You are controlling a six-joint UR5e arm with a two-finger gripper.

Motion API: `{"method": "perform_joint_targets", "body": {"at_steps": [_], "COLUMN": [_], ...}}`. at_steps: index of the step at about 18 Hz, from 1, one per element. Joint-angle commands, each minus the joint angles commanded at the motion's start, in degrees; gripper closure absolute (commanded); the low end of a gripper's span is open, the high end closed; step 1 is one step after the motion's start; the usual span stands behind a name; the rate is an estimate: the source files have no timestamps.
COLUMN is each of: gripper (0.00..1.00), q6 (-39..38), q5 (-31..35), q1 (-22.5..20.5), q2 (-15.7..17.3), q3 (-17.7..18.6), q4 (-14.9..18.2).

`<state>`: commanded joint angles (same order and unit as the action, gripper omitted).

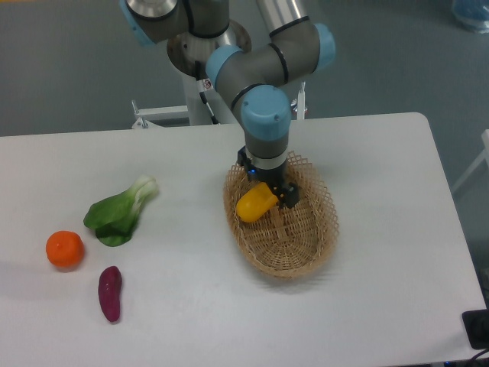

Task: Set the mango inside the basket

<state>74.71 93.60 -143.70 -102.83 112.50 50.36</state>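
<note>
Nearest the camera, well off to the viewer's left of the fingers: purple sweet potato (pixel 110 293) lying on the white table (pixel 191 306). Just beyond it, tangerine (pixel 64 249), then bok choy (pixel 120 212), leaves down-left, stalk end pointing toward the arm. All three well apart from the working area, none in the gripper's way.

Basket (pixel 306 256): oval wicker, long axis running toward the camera's right. Its near half is bare weave, below and in front of the fingers.

Mango (pixel 256 202): lies inside the basket's far-left part, low against the weave, one end close to the left rim. It sits just left of the fingers and looks settled on the basket floor, though contact underneath cannot be confirmed.

Gripper (pixel 281 193): pointing straight down over the basket's far end, the wrist housing hiding most of the fingers. Dark fingertip visible just beside the mango's right end. Whether the fingers are clamped on the fruit or parted from it cannot be told from this angle.

Judgement: placing is essentially done; what remains is to confirm release and lift straight up, clear of the lattice rim.
</note>
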Motion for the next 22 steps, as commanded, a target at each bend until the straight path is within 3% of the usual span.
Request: {"method": "perform_joint_targets", "body": {"at_steps": [4,10,19,22], "gripper": [0.0,0.0,0.0,0.0], "q6": [0.4,0.4,0.1,0.6], "q5": [-0.2,-1.0,-4.7,-4.6], "q1": [-1.4,-2.2,-3.6,-4.0], "q2": [-0.6,-4.8,-8.3,-9.5], "q3": [-4.7,-12.1,-19.5,-23.1], "q4": [0.9,1.7,3.9,9.0]}}
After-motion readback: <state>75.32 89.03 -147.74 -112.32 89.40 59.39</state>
